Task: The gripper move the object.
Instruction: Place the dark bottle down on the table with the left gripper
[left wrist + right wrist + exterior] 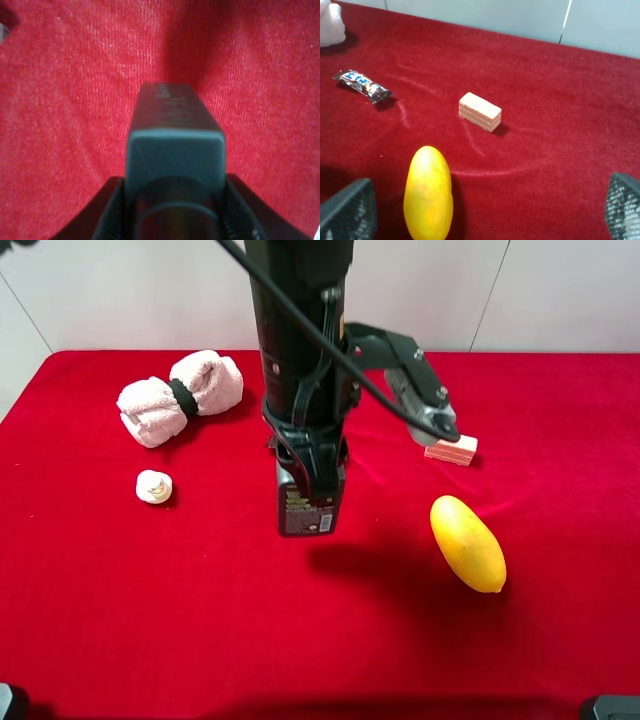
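The object, a dark grey-green pump bottle (305, 510) with a printed label, is at the middle of the red cloth. My left gripper (308, 472) comes down from above on its bulky black arm and is shut on the bottle's pump end. In the left wrist view the bottle (172, 135) sits between the two black fingers (107, 212), and the left gripper (175, 215) is closed around its top. Whether the bottle's base touches the cloth I cannot tell. My right gripper (485, 207) is open and empty, with its fingers wide apart near the mango.
A yellow mango (467, 542) lies right of the bottle, with a pink wafer block (451, 449) behind it. A rolled pink towel (180, 395) and a small white object (153, 485) lie at the left. A candy bar wrapper (362, 85) shows in the right wrist view.
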Robot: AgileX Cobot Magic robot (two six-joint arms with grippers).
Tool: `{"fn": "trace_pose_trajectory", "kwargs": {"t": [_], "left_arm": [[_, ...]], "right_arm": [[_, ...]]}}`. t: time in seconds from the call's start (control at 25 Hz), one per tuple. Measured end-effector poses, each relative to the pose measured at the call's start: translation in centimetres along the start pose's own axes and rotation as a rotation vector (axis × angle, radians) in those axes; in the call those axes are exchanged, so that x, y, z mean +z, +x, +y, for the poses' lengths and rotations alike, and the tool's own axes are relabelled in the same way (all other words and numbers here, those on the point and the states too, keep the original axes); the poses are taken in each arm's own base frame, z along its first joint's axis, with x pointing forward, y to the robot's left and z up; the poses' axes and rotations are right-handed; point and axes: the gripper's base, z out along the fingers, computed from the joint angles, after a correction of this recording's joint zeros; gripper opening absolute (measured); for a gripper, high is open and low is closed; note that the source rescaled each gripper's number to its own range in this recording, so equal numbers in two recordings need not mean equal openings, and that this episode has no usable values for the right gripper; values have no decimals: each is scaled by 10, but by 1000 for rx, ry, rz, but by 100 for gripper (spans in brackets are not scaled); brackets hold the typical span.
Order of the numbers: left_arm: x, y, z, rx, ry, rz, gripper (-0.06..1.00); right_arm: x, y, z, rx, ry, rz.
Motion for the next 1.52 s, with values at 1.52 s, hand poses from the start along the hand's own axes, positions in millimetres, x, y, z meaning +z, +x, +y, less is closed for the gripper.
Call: {"fn": "trace_pose_trajectory", "kwargs": {"t": [1.52], "left_arm": [[51, 15, -4, -13, -47, -47, 0]], "right_arm": [[0, 0, 0, 0, 0, 0]]}}
